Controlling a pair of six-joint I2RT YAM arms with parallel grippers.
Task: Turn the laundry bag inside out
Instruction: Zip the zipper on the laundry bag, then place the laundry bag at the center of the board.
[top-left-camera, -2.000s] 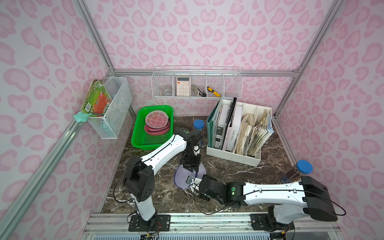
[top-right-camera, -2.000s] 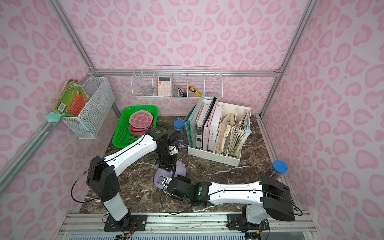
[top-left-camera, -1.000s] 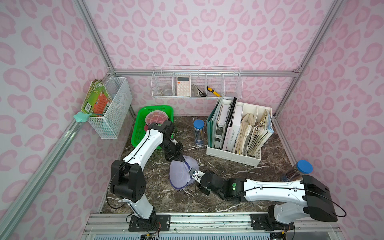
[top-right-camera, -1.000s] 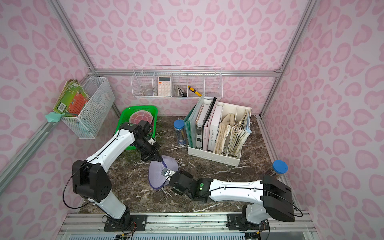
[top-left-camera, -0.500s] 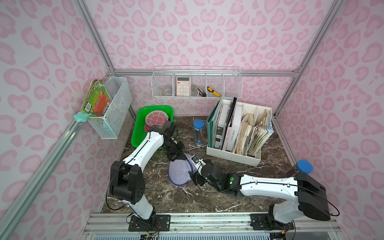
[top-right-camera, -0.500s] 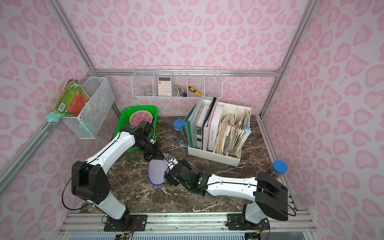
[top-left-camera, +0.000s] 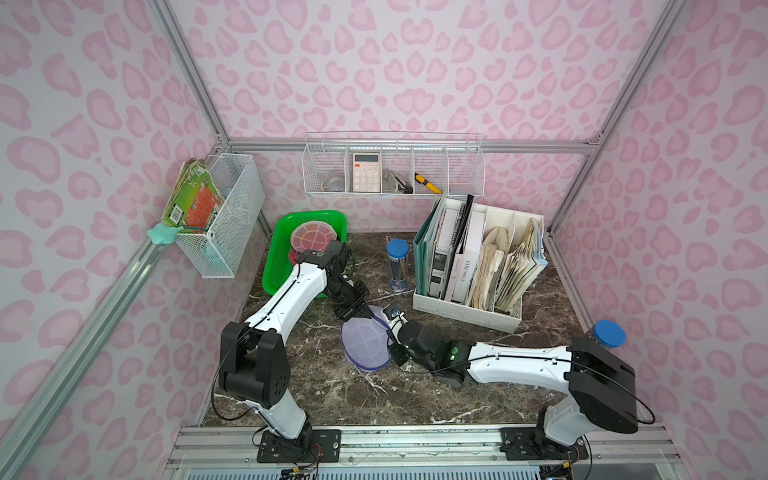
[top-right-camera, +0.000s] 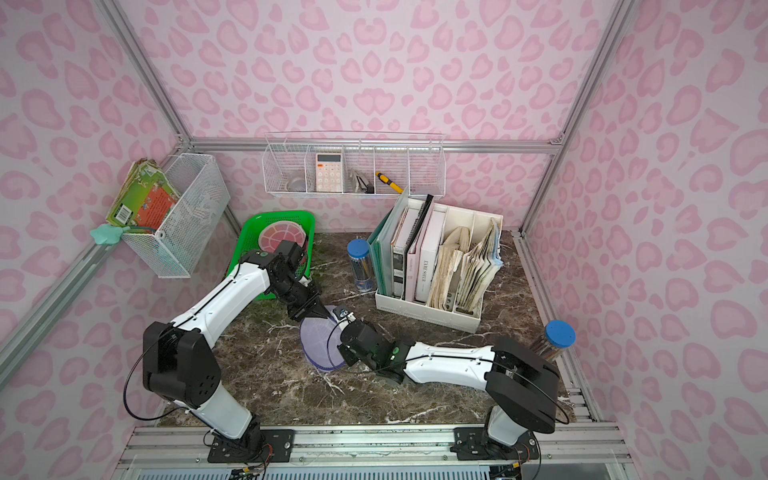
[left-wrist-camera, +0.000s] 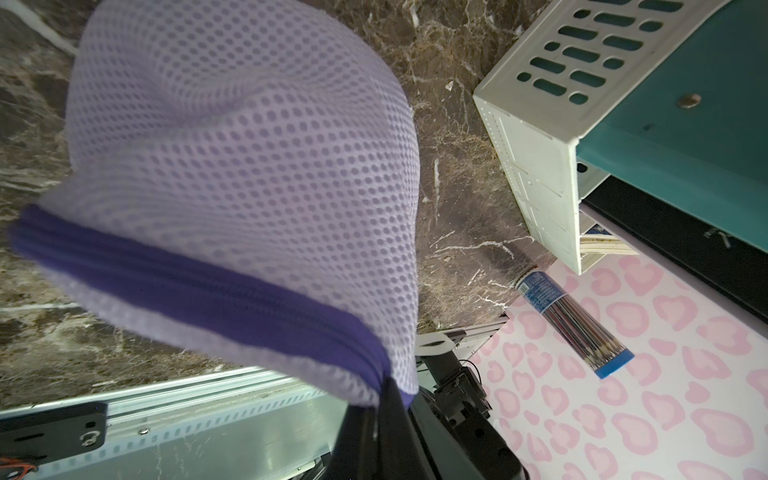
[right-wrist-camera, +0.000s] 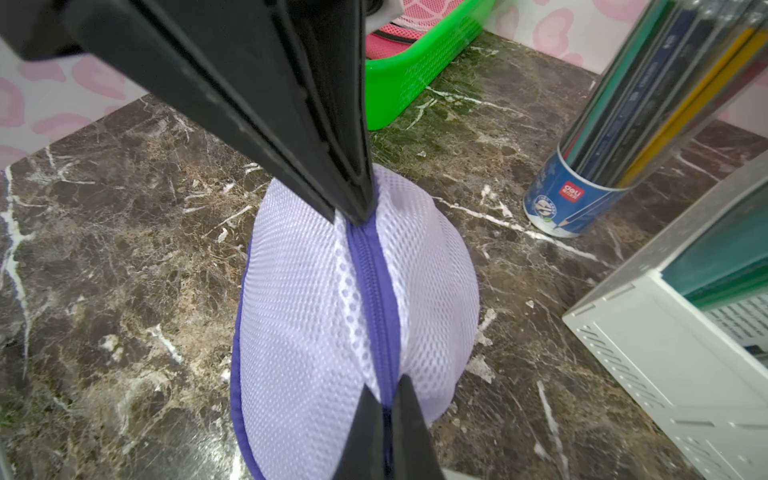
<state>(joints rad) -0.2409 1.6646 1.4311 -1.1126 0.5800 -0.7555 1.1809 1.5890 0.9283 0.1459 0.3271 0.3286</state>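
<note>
Both top views showed the laundry bag (top-left-camera: 365, 343) held above the marble surface (top-left-camera: 332, 399) between the arms, the grips too small to read. Left wrist view: left fingers (left-wrist-camera: 374, 436) pinched one end of its zip (left-wrist-camera: 208, 286), tips hidden by mesh. Right wrist view: right fingers (right-wrist-camera: 363, 440) pinched the opposite end. Since the zip looked closed, pulling might only stretch mesh, or a pinch could slip.

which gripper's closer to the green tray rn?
Left. The left gripper pinches the laundry bag end facing the green tray; the right gripper pinches the opposite end, farther away.
</note>
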